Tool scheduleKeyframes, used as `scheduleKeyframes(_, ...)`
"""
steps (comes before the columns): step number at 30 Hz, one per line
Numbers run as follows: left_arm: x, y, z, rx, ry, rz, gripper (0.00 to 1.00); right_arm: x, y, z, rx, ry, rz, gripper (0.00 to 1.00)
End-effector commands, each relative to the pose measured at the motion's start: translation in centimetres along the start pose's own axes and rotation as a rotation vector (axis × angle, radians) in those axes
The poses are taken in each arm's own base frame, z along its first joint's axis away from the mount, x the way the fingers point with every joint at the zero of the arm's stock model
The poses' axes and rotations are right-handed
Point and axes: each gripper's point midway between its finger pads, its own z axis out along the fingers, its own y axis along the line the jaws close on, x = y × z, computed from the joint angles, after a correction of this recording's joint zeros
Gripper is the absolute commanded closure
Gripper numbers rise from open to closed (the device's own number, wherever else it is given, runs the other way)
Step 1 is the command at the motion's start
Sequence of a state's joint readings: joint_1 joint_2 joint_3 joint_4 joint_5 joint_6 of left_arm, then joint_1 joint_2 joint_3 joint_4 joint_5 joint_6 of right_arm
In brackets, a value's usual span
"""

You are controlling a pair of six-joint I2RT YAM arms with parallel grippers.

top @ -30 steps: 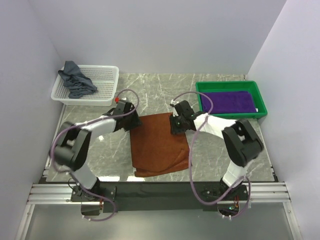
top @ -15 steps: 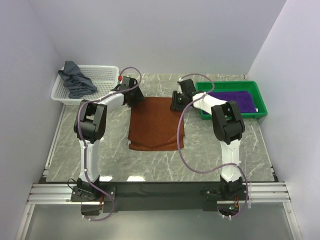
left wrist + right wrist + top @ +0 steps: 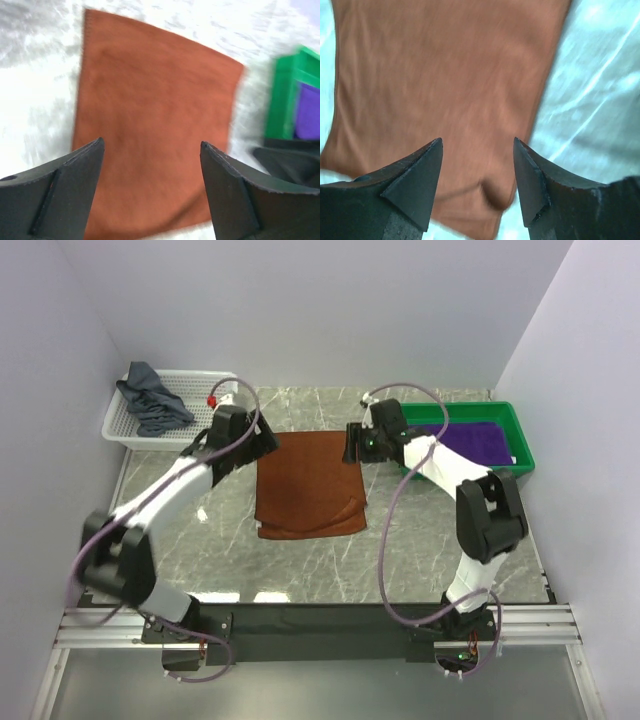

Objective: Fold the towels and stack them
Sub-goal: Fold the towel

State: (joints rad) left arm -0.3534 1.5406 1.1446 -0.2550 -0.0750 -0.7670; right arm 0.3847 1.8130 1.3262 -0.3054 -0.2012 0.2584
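A rust-brown towel (image 3: 308,483) lies folded flat on the marble table, also in the left wrist view (image 3: 155,130) and the right wrist view (image 3: 440,85). My left gripper (image 3: 268,440) hangs open and empty at the towel's far left corner. My right gripper (image 3: 352,447) hangs open and empty at the far right corner. A purple towel (image 3: 460,443) lies folded in the green tray (image 3: 520,440). A grey-blue towel (image 3: 150,398) is crumpled in the white mesh basket (image 3: 205,410).
The basket stands at the far left, the tray at the far right; its green wall shows in the left wrist view (image 3: 284,100). The marble table (image 3: 430,540) ends at a metal rail near the arm bases.
Both grippers have let go of the towel's far corners and lifted off, open. The towel now lies folded and shorter, further back on the table.
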Motion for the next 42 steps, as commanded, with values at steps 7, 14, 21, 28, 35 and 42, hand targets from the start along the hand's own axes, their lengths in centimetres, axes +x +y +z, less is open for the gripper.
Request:
scheduleKeyframes(7,9.0,6.0,-5.2,-0.078,0.064,-0.013,0.26,7.5,1.2,-0.3,0.031,0.101,-0.124,0.39)
scheduleKeyframes(14,13.3,8.9,-7.7,-0.069,0.102,-0.061,0.28,9.5,1.5,0.5,0.012,0.142,-0.187,0.41)
scheduleKeyframes(21,14.0,9.5,-8.9,-0.05,0.102,-0.084,0.28,12.4,2.0,-1.1,-0.01,0.165,-0.259,0.43)
scheduleKeyframes(28,14.9,9.7,-8.9,-0.048,0.135,-0.09,0.28,11.9,3.2,-3.8,-0.056,0.071,-0.245,0.48)
scheduleKeyframes(35,14.7,9.4,-8.9,-0.041,0.135,-0.097,0.28,14.8,3.4,-4.7,-0.092,0.153,-0.138,0.48)
scheduleKeyframes(42,14.8,8.9,-8.6,-0.038,0.154,-0.103,0.28,17.3,1.8,-3.8,-0.072,0.148,0.046,0.48)
